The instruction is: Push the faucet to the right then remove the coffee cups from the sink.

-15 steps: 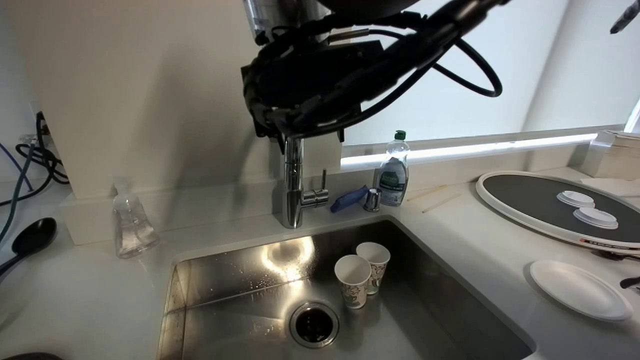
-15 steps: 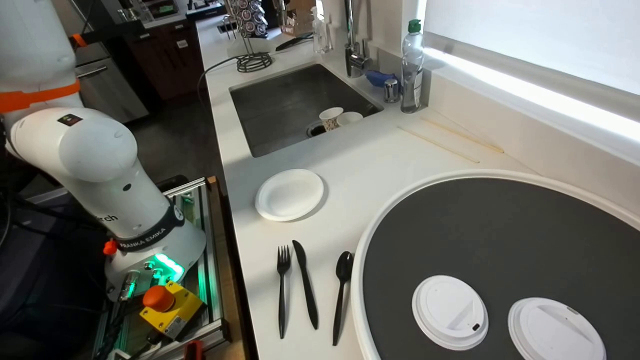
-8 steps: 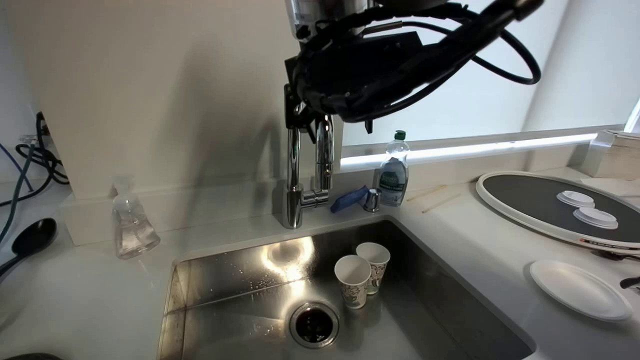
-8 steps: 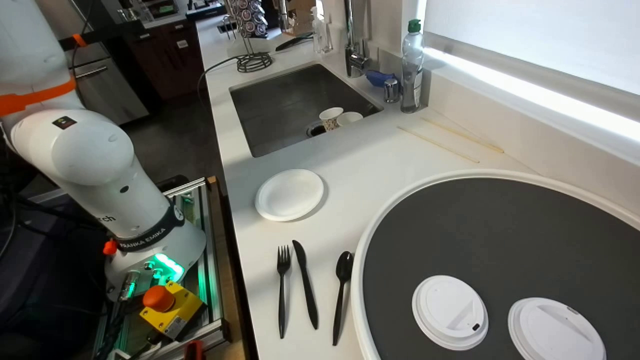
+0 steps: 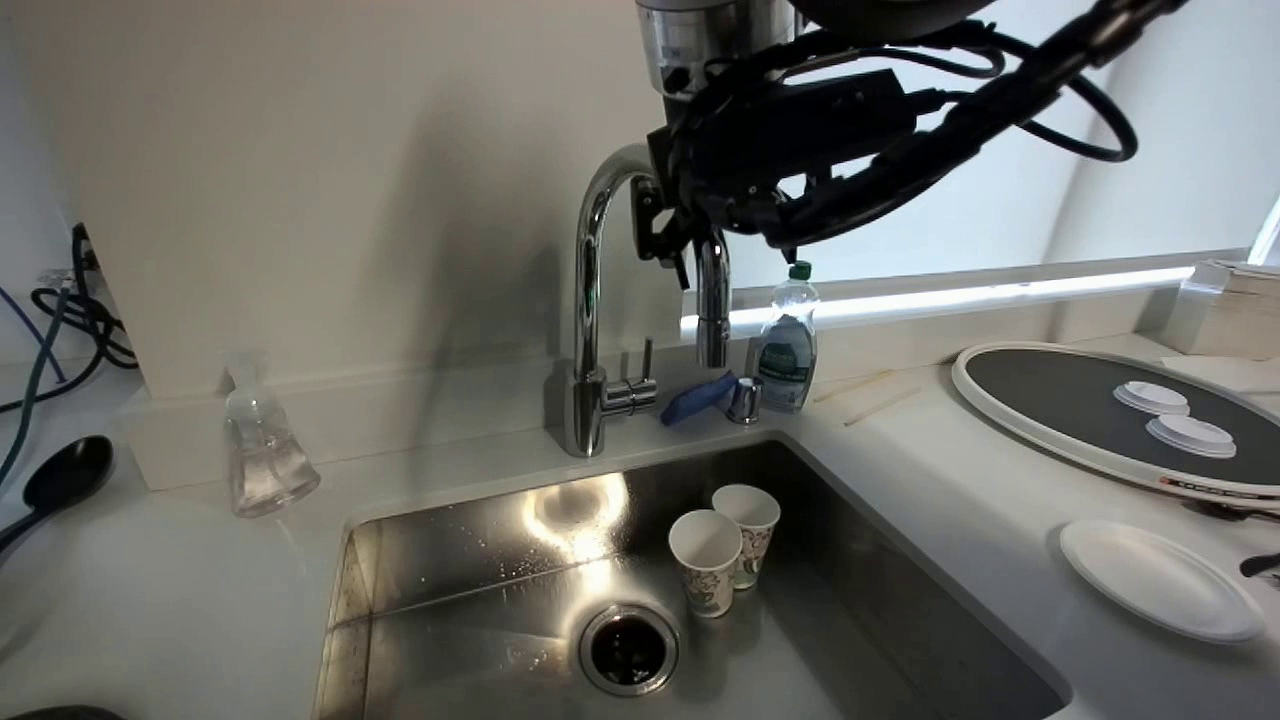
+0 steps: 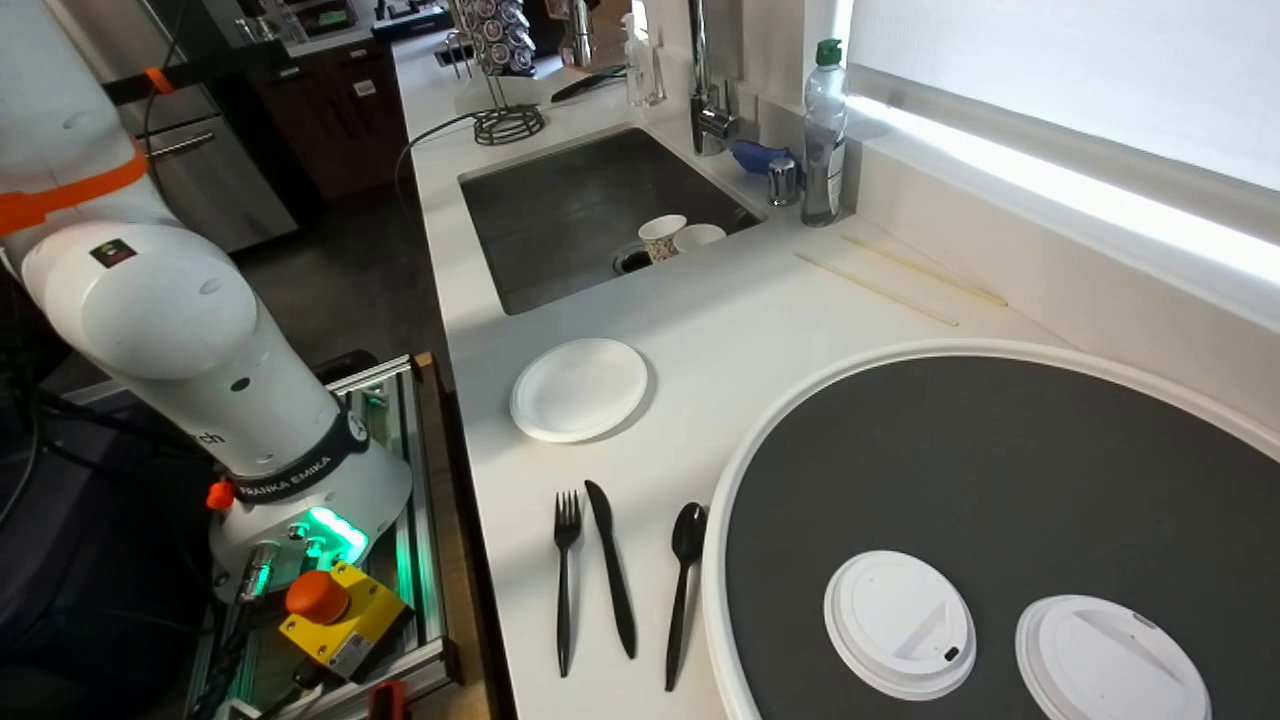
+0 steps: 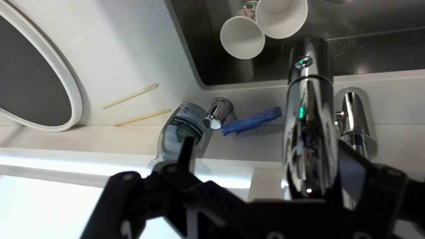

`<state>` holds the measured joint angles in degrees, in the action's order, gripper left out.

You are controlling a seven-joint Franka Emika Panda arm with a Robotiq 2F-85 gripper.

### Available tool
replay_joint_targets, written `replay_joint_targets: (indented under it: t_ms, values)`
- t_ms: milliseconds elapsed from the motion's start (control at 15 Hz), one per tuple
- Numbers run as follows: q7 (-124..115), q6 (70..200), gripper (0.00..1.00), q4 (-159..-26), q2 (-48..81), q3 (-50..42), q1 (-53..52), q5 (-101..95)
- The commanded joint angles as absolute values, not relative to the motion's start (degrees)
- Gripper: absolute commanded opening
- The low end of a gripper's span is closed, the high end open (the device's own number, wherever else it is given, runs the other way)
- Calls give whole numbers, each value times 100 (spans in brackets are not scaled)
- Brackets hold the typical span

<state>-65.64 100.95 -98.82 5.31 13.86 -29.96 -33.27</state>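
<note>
The chrome faucet (image 5: 590, 290) stands behind the sink (image 5: 470, 650), its arched spout turned to the right in this exterior view. It also shows in an exterior view (image 6: 700, 85) and the wrist view (image 7: 310, 109). My gripper (image 5: 722, 238) is open around the spout, which hides part of it. In the wrist view, the gripper (image 7: 270, 156) has the spout between its fingers, close against the right-hand finger; contact is unclear. Two white paper cups, a front one (image 5: 706, 560) and a rear one (image 5: 752, 515), stand together in the sink right of the drain.
A dish soap bottle (image 5: 787, 350), a chrome cap (image 5: 745, 400) and a blue sponge (image 5: 697, 398) stand behind the sink near the spout. A white plate (image 6: 580, 390), cutlery and a round grey board (image 6: 960, 470) with two lids lie on the counter.
My gripper has moved right in an exterior view, and the faucet spout has swung right with it. The cups have not moved.
</note>
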Motion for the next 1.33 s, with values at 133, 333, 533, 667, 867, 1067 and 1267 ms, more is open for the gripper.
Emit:
replay_joint_targets:
  t_ms: [133,333,533,667,867,1067,1267]
  values:
    - [-6395,10305,100,-10204,613,1480,-2463,-3603]
    - [-6330,10314,100,-10176,751,1466,-2344,-3694]
    - [-6303,10291,100,-10122,836,1447,-2286,-3812]
    - [-6351,10262,100,-10108,844,1427,-2257,-3930]
    - [-6386,10274,100,-10076,852,1406,-2191,-4011]
    - [-6393,10287,100,-10007,921,1390,-2143,-4115]
    - [-6379,10297,100,-9955,993,1382,-2108,-4173]
